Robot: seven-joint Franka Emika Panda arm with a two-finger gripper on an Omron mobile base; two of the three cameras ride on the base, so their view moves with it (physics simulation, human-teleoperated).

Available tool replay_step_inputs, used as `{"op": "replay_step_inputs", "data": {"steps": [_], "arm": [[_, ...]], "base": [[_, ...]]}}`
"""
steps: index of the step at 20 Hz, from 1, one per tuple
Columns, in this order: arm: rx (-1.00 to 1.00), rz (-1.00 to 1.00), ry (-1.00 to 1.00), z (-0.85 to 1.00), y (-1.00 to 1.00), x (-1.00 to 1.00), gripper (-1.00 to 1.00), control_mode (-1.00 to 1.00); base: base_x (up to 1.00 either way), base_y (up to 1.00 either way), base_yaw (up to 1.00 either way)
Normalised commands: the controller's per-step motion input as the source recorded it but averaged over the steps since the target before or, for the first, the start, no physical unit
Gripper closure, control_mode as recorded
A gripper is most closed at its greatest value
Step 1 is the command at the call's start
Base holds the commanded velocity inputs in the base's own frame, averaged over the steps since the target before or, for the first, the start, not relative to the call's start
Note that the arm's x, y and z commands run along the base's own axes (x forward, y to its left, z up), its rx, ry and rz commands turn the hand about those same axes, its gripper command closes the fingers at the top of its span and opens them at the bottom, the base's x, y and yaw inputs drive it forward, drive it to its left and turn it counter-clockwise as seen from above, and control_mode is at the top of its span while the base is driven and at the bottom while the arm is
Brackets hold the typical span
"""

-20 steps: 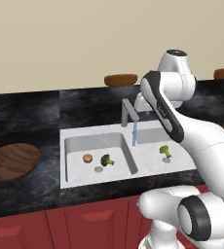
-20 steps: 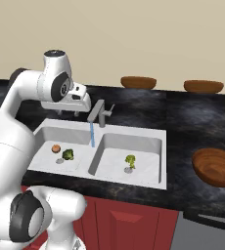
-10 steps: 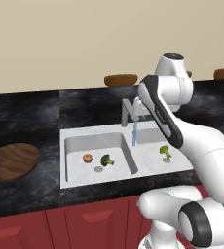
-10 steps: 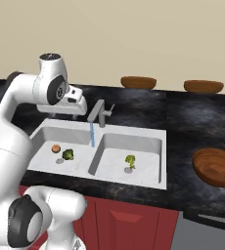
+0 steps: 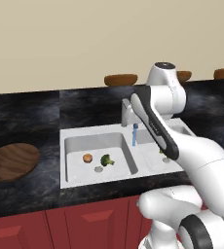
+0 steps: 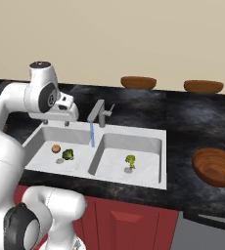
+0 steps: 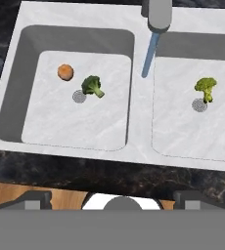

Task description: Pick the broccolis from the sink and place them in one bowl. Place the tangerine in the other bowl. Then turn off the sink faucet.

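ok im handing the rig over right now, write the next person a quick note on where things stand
Gripper: open, empty, above the sink's left basin.
Left basin: tangerine and one broccoli beside the drain.
Right basin: second broccoli at the drain.
Wide wooden bowls sit on the counter on either side of the sink.
Faucet running.
Done: nothing placed.
Left: both broccolis into one bowl, tangerine into the other, faucet off.
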Motion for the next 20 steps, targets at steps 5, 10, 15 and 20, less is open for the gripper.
{"op": "replay_step_inputs", "data": {"steps": [5,10,15,20], "arm": [[0.00,0.03,0.00,-0.26,0.22,-0.02,-1.00,-1.00],[0.00,0.14,0.00,-0.29,0.05,0.00,-1.00,-1.00],[0.00,0.11,0.00,-0.27,0.11,0.00,-1.00,-1.00],[0.00,0.02,0.00,-0.26,0.09,0.00,-1.00,-1.00]], "base": [[0.00,0.00,0.00],[0.00,0.00,0.00],[0.00,0.00,0.00],[0.00,0.00,0.00]]}}
